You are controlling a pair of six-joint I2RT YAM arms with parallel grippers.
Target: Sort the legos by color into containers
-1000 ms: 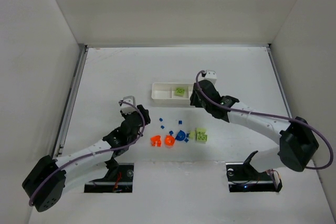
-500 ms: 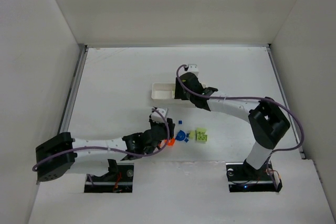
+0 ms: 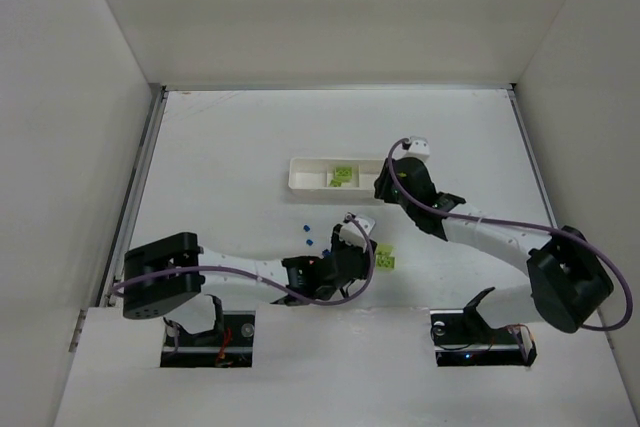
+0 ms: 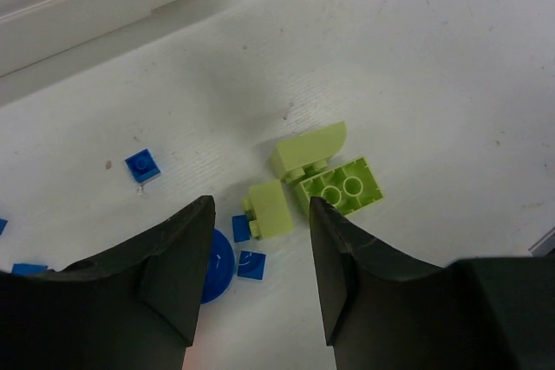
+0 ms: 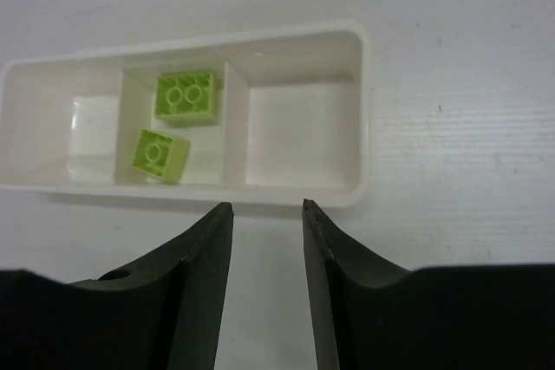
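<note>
Two lime legos point(image 5: 185, 95) are lodged in the middle compartment of the tray point(image 5: 364, 110); the end compartments are seen bare. Three lime pieces point(image 4: 334, 181) and blue bits point(image 4: 142, 165) lie unsorted on the table point(image 4: 434, 58). The left tool point(image 4: 260, 205) is spread above them; the right tool point(image 5: 266, 207) is spread and empty beside the tray. No orange is seen. Sorting is judged barely begun.

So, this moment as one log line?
left claw open near lime green plastic bricks; right claw open, empty; white plastic tray holds two more

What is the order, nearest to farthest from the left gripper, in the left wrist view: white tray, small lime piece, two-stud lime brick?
1. small lime piece, ahead of the left gripper.
2. two-stud lime brick, slightly right.
3. white tray, upper left.
</note>
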